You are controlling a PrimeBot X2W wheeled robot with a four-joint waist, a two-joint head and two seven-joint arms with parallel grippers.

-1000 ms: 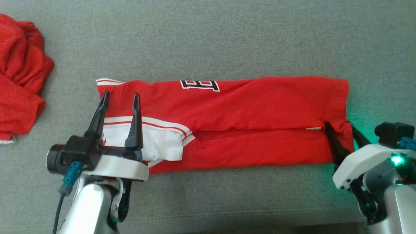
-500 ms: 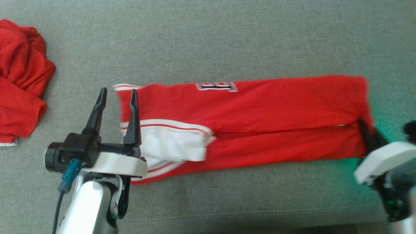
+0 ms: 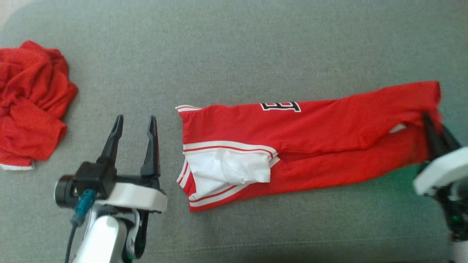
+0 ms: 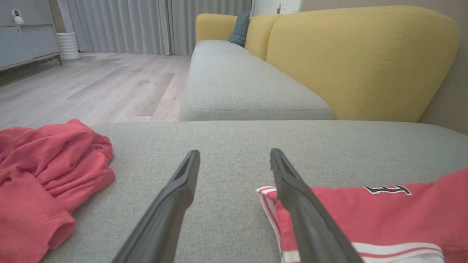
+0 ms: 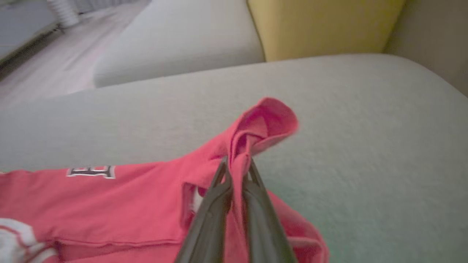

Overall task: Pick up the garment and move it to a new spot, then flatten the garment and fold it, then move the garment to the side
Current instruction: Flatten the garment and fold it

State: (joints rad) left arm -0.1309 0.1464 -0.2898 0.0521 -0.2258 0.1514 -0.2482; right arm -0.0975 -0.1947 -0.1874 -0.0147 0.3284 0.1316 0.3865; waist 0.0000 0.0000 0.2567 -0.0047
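Observation:
The garment is a red jersey with white trim and a black letter, folded into a long strip across the grey cushion. My right gripper is shut on the garment's right end, and the cloth bunches up between its fingers in the right wrist view. My left gripper stands open above bare cushion, a little left of the garment's striped left end. Nothing sits between the left fingers.
A second red garment lies crumpled at the cushion's far left. Beyond the cushion stand a yellow sofa back, another grey seat and wooden floor.
My right gripper closed on the garment's right end and pulled it to the right, so the striped left end slid out from under my left gripper. The head view has also shifted.

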